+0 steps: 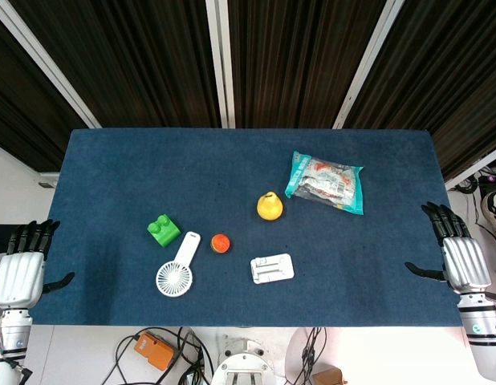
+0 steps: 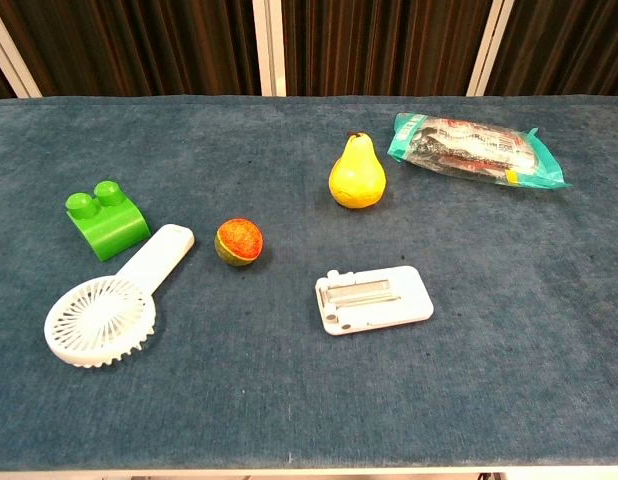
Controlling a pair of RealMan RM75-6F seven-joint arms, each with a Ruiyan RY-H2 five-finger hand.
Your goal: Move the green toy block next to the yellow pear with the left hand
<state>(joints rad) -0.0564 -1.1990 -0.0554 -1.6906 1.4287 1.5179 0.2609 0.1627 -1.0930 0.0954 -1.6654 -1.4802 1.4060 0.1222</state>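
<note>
The green toy block [image 1: 164, 230] is seen resting on the blue table cloth [image 1: 111, 176], left of centre, with its two studs on top. The handle of a white handheld fan [image 1: 177, 267] lies just beside the block, and in the chest view the two appear close to touching, though contact cannot be confirmed. The fan's round grille is turned towards the near edge of the table.

The yellow pear [image 1: 270, 206] is stood upright near the middle of the table, well apart from the block. Between them, nearer the fan's handle, a small orange-and-green ball [image 1: 221, 243] is placed. A flat white plastic holder [image 1: 272, 269] is laid in front of the pear, and a teal snack packet [image 1: 325, 182] lies behind and to the right of the pear.

The left hand [image 1: 19, 269] is held off the table's left edge, near the front corner, with its fingers extended and nothing grasped. The right hand [image 1: 461, 257] is held off the right edge in the same way, its fingers spread and holding nothing. Neither hand is shown in the chest view.
</note>
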